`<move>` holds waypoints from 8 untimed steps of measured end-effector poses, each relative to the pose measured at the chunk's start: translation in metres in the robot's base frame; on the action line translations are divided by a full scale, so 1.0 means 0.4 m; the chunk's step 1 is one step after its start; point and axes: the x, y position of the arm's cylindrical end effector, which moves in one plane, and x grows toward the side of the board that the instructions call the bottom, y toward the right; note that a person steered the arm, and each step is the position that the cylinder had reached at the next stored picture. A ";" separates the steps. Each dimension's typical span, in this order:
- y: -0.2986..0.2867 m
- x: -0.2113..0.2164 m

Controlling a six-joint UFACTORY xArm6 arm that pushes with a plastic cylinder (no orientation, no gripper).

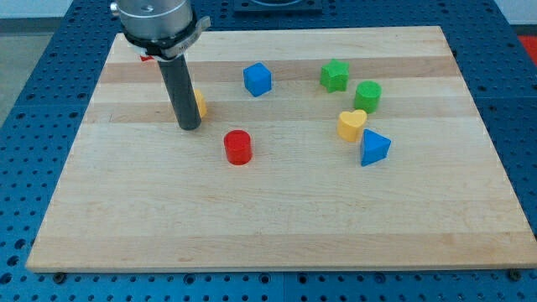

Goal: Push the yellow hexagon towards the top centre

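Observation:
The yellow hexagon point(200, 104) lies at the upper left of the wooden board, mostly hidden behind my rod; only its right edge shows. My tip point(189, 127) rests on the board just left of and below the hexagon, touching or nearly touching it. A blue cube point(258, 80) sits to the hexagon's right, near the top centre. A red cylinder point(237, 147) stands below and to the right of my tip.
A green star point(334, 75), a green cylinder point(367, 96), a yellow heart point(351, 125) and a blue triangle point(374, 148) cluster at the right. A small red piece point(147, 57) peeks out behind the arm at the top left. The board's top edge point(336, 28) is near.

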 end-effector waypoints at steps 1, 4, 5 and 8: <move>-0.018 -0.049; -0.068 -0.198; -0.075 -0.241; -0.030 -0.272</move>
